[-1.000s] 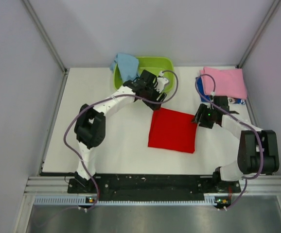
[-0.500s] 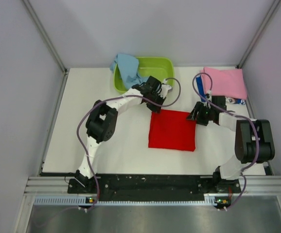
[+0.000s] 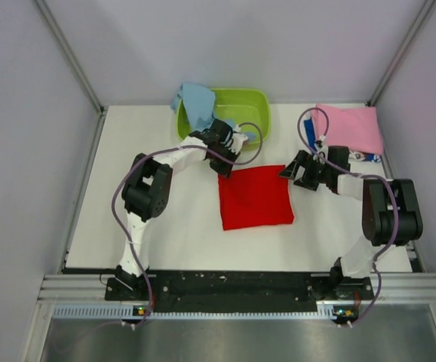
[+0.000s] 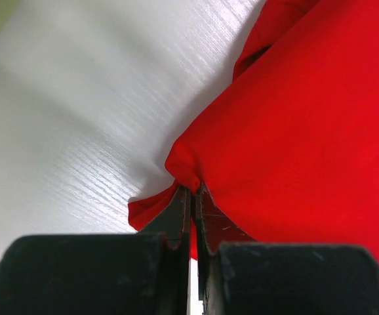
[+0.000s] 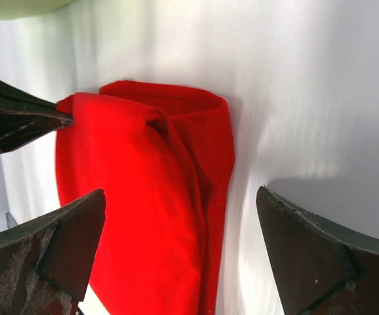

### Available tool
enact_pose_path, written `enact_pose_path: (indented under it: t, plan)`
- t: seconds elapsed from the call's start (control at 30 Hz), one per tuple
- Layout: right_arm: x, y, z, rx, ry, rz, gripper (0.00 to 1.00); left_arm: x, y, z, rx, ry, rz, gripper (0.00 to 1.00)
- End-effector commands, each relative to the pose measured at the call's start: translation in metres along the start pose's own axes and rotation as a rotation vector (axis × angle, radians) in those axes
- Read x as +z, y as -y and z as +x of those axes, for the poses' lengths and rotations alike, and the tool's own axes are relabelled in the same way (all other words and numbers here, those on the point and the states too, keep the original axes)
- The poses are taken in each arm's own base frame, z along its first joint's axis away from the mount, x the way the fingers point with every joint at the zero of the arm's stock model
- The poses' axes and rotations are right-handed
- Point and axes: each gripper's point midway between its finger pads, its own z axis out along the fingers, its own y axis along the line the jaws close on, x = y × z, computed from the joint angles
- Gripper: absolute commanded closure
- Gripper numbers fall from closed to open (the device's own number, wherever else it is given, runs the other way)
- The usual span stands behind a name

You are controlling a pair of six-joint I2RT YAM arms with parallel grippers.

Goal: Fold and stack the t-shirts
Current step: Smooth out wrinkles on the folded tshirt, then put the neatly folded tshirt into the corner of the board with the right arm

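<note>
Red t-shirt [image 3: 255, 197], folded to a rough square, flat at the centre of the table [image 3: 173, 241]. Pinched at its 10 o'clock corner by the left gripper [image 3: 222, 167]: jaws pressed together on a small peak of cloth, a lower layer poking out just beneath in the wrist view. Probably gripped there to tug the fold square or to carry the bundle, since a corner gathers all layers at once.

Right gripper [image 3: 295, 172] spread wide, just beside the 2 o'clock corner, gripping nothing; rolled fold edge lying between its fingers in the wrist view. Seemingly poised to take that second far corner, so that both ends rise together and the fold does not fall open.

Left arm: elbow raised at 8 o'clock, forearm stretched toward 1 o'clock, wrist pitched low to the surface. Right arm: elbow tucked at 4 o'clock, forearm reaching toward 10 o'clock, fingers low.

Pink t-shirt [image 3: 348, 127] folded at 2 o'clock, with a dark blue t-shirt [image 3: 309, 137] showing at its edges: likely the stack to join. Light blue t-shirt [image 3: 195, 102] draped unfolded over the rim of the lime basin [image 3: 242, 92] at 12 o'clock, yet to be done.
</note>
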Motion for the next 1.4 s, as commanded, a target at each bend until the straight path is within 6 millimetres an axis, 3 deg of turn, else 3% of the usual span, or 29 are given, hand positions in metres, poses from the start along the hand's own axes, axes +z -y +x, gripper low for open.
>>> enact_pose_path:
  t: [0.0,0.2,0.33,0.53,0.7,0.8,0.9,1.13,1.3,1.37]
  plan:
    - [0.020,0.016,0.033,0.115,-0.100,-0.036,0.05,0.001,-0.008,0.007,0.018,-0.034,-0.039,1.00]
    - [0.031,0.014,0.030,0.173,-0.140,-0.071,0.09,0.003,-0.017,0.008,0.024,-0.040,-0.064,1.00]
    - [0.042,0.006,0.035,0.221,-0.187,-0.120,0.19,0.004,-0.022,0.007,0.016,-0.041,-0.076,1.00]
    - [0.048,-0.008,0.029,0.246,-0.174,-0.219,0.57,0.008,-0.025,0.005,0.017,-0.045,-0.075,1.00]
    - [0.053,-0.021,0.018,0.239,-0.151,-0.288,0.77,0.007,-0.026,0.006,0.018,-0.051,-0.078,1.00]
    - [0.051,-0.029,0.011,0.222,-0.133,-0.324,1.00,0.006,-0.028,0.006,0.015,-0.049,-0.080,1.00]
    - [0.046,-0.036,0.001,0.165,-0.107,-0.320,1.00,0.000,-0.033,0.005,0.012,-0.046,-0.092,0.99]
    - [0.017,-0.024,-0.018,-0.047,-0.076,-0.086,1.00,-0.032,-0.035,-0.014,0.045,0.007,-0.141,0.56]
    - [-0.010,-0.009,-0.029,-0.146,-0.068,0.089,1.00,-0.068,-0.023,-0.022,0.089,0.037,-0.131,0.40]
    - [-0.018,-0.006,-0.038,-0.168,-0.049,0.123,1.00,-0.081,-0.019,-0.023,0.109,0.043,-0.130,0.39]
